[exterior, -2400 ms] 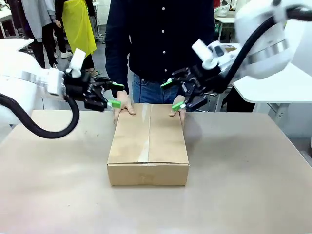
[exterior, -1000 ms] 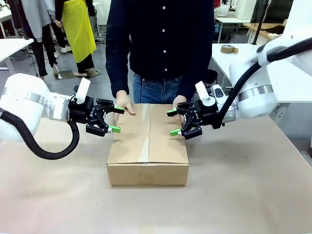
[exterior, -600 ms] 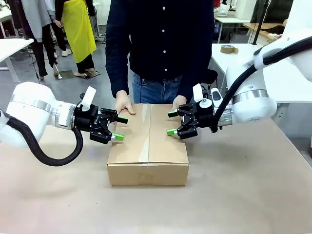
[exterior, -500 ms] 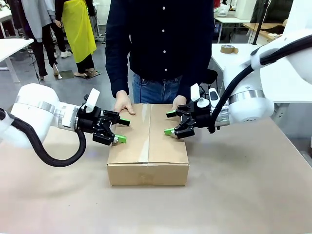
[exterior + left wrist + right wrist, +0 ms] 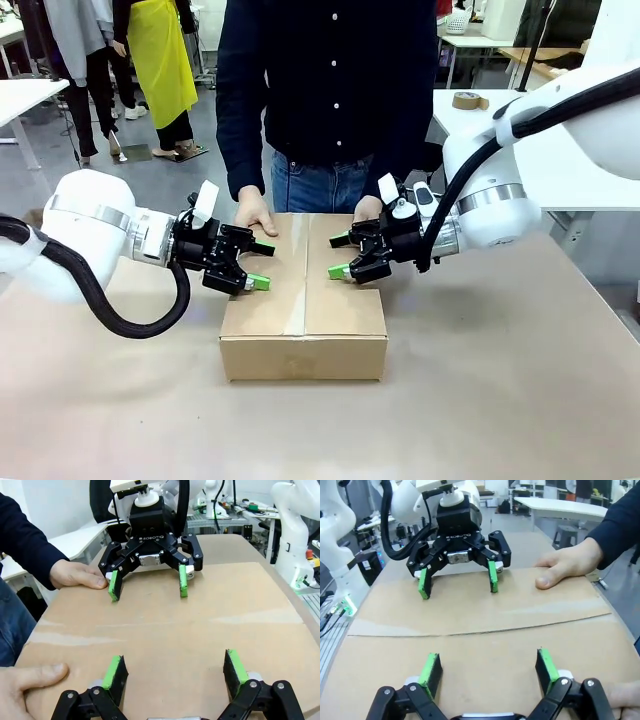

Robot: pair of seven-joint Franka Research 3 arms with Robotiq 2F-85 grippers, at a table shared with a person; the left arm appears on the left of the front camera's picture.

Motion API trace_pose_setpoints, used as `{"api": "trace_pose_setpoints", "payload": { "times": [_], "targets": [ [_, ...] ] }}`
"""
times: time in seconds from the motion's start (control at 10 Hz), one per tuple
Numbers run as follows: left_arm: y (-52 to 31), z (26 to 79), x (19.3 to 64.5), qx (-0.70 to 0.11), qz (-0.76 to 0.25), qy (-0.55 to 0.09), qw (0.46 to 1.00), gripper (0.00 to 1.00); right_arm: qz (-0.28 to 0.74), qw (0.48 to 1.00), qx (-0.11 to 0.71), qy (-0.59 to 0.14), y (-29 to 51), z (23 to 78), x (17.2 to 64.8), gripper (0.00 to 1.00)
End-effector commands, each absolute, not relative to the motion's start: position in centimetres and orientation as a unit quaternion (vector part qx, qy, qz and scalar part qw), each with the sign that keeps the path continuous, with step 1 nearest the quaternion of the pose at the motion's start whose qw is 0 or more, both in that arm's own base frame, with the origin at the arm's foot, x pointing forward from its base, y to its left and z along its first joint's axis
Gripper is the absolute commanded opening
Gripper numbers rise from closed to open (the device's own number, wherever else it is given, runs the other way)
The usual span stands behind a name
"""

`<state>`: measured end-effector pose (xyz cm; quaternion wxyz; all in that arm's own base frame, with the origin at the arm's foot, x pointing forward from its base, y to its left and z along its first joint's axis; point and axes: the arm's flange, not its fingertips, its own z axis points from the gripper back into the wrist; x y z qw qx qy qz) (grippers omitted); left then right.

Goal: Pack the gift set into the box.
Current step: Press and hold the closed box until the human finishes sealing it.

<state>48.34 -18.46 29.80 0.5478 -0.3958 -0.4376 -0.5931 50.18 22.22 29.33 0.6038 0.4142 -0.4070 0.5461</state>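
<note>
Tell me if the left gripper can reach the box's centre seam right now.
Probably yes. The left gripper hangs open over the box, with bare cardboard between it and the seam. The person's hands rest at the far edge and the right gripper is across the seam, so neither blocks.

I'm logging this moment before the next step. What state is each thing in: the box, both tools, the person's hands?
Box: closed, top flaps folded flat.
Left tool: open, empty, over the box top.
Right tool: open, empty, over the box top.
Person's hands: resting flat on the box's far edge.
</note>
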Motion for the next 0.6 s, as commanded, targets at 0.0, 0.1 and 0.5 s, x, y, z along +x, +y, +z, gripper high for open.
{"api": "trace_pose_setpoints", "payload": {
  "times": [0.0,0.1,0.5],
  "targets": [
    [-18.9,28.6,48.7,-0.378,-0.586,-0.426,0.576,1.00,0.565,0.599,0.431,-0.369,21.8,28.4,51.1,1.00],
    [-18.5,29.8,48.3,-0.396,-0.593,-0.438,0.548,1.00,0.574,0.600,0.427,-0.358,21.8,28.0,51.3,1.00],
    [-18.5,29.8,48.3,-0.396,-0.593,-0.438,0.548,1.00,0.555,0.597,0.421,-0.400,22.1,29.3,50.5,1.00]
  ]
}}
